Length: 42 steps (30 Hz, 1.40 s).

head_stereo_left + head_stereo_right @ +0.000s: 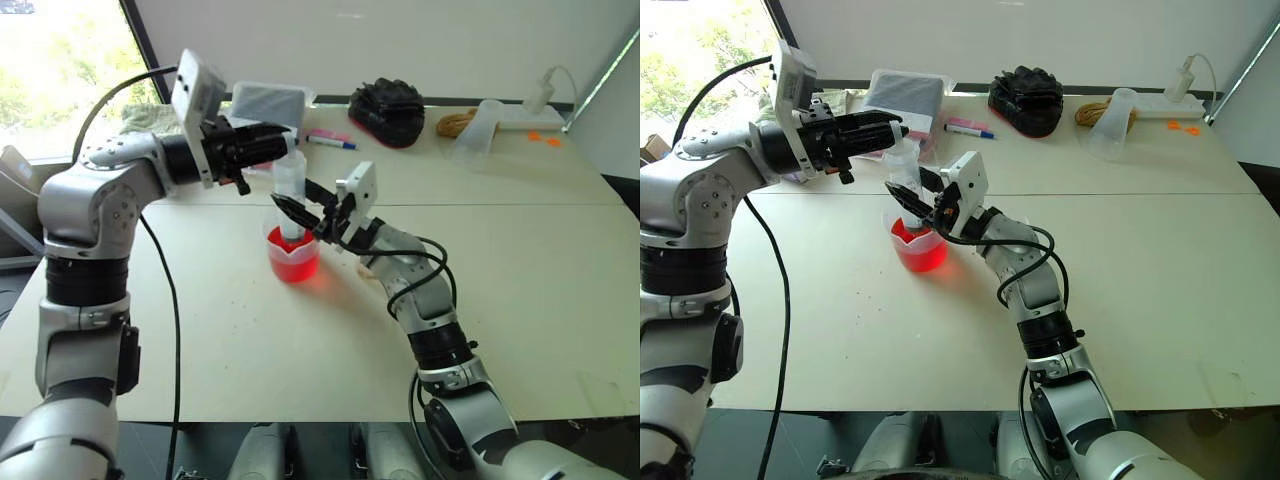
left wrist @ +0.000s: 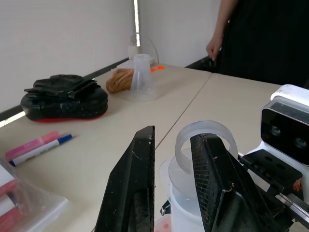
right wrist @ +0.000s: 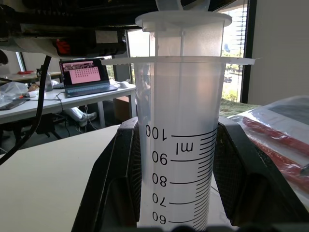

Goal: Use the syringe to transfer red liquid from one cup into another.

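Observation:
The syringe (image 1: 290, 190) stands upright with its tip down in the spouted clear cup (image 1: 292, 255), which holds the red liquid (image 1: 294, 266). My right gripper (image 1: 297, 213) is shut on the barrel; in the right wrist view the graduated barrel (image 3: 178, 121) sits between both black fingers (image 3: 118, 179). My left gripper (image 1: 283, 146) reaches in level from the left and is open at the plunger's top ring (image 2: 200, 140). The plain clear cup (image 1: 476, 130) is far back on the right, beside a coil of rope, away from both grippers.
Along the table's (image 1: 520, 290) far edge lie a plastic-wrapped package (image 1: 266, 101), markers (image 1: 330, 140), a black pouch (image 1: 388, 108), a rope coil (image 1: 455, 123) and a white power strip (image 1: 530, 122). A person in dark clothes (image 2: 260, 38) stands beyond the table.

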Each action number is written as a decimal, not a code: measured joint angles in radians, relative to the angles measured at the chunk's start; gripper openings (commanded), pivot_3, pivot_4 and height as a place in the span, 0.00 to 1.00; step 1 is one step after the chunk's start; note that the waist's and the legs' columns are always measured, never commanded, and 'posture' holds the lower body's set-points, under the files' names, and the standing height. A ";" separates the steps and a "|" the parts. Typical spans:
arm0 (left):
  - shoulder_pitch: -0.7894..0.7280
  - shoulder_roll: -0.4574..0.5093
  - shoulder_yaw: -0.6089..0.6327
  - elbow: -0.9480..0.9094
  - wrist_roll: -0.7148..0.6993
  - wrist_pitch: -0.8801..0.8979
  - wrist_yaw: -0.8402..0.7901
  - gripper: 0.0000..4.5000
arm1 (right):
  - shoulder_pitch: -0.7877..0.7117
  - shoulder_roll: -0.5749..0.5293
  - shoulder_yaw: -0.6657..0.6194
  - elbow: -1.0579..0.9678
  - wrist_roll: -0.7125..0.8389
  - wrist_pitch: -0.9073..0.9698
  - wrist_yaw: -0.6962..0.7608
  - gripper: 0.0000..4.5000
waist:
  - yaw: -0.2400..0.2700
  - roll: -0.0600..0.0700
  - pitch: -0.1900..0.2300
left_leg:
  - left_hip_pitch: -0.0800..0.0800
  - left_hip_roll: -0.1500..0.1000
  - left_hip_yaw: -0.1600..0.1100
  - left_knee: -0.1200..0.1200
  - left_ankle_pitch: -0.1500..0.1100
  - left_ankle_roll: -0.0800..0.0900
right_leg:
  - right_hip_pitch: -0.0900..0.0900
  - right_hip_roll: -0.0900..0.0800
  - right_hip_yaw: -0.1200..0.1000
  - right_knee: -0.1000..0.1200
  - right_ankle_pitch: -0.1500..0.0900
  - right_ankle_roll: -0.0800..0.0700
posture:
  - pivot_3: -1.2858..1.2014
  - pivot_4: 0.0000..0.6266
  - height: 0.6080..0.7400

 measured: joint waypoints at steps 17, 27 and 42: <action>-0.024 -0.004 0.017 0.000 -0.031 0.056 0.042 0.24 | 0.004 0.019 0.002 0.057 0.008 -0.048 0.001 0.32 | -0.001 0.000 0.000 | 0.000 0.000 0.000 0.000 0.000 0.000 | 0.000 0.000 0.000 0.000 0.000 0.000 | 0.52 0.24 1.00; -0.024 0.007 0.028 -0.002 -0.055 0.084 0.053 0.24 | 0.008 0.022 0.010 0.081 0.006 -0.067 0.009 0.32 | -0.001 0.000 0.000 | 0.000 0.000 0.000 0.000 0.000 -0.001 | 0.000 -0.001 0.000 0.000 0.000 0.000 | 0.52 0.24 1.00; 0.021 0.084 0.057 -0.052 -0.084 0.098 0.019 0.24 | -0.041 0.010 0.022 0.090 0.000 -0.018 0.040 0.32 | -0.002 0.000 0.000 | 0.000 0.000 0.000 0.000 0.000 -0.001 | 0.000 -0.001 0.000 0.000 0.000 0.000 | 0.52 0.24 1.00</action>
